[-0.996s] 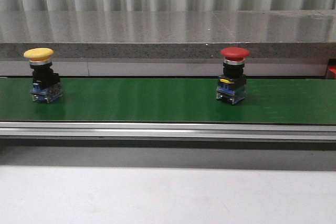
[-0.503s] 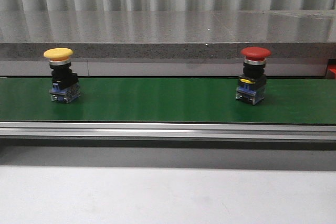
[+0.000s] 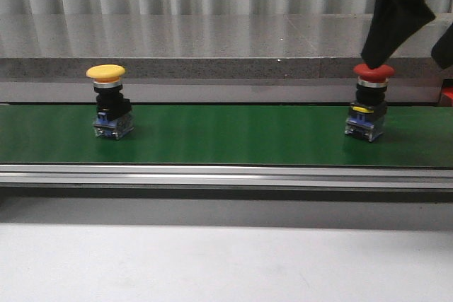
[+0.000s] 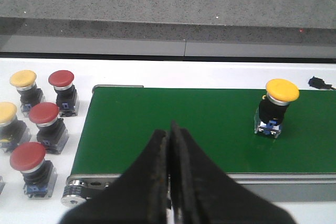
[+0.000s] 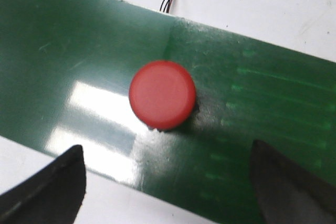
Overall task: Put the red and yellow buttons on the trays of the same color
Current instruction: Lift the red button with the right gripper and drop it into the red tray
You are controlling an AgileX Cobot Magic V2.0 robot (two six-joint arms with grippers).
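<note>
Above the red button [image 5: 163,94] on the green belt [image 3: 226,136], the right gripper [image 5: 167,179] hangs spread wide; it should centre over the cap, then descend squarely

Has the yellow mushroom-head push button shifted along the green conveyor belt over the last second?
Yes. The yellow mushroom-head push button has travelled rightward along the green conveyor belt, judged against the fixed grey ledge seam behind it.
</note>
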